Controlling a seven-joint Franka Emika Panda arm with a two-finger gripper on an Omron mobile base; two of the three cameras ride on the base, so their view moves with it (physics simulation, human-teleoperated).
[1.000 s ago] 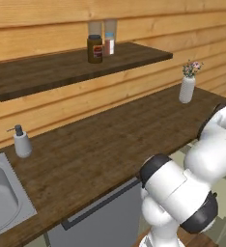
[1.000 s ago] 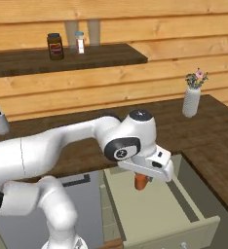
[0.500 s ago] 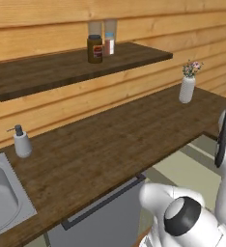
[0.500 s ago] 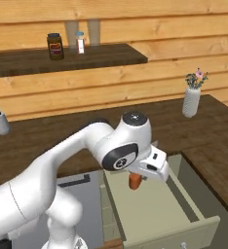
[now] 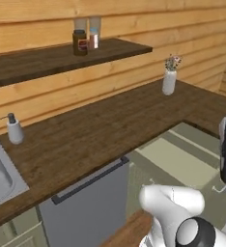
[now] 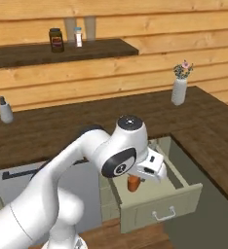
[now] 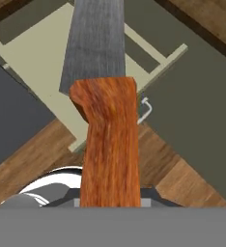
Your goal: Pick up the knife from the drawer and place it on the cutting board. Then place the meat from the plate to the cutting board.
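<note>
You see the knife (image 7: 103,120), with its reddish-brown wooden handle and grey blade, clamped in the gripper (image 6: 134,182) above the open, sage-green drawer (image 6: 157,206).

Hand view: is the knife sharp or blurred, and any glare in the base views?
Hand view: the knife looms close, its grain soft and smeared, blade evenly grey. Right base view: flat light, no glare, pale and well lit inside the drawer. Left base view: soft, slightly blurred throughout.
</note>
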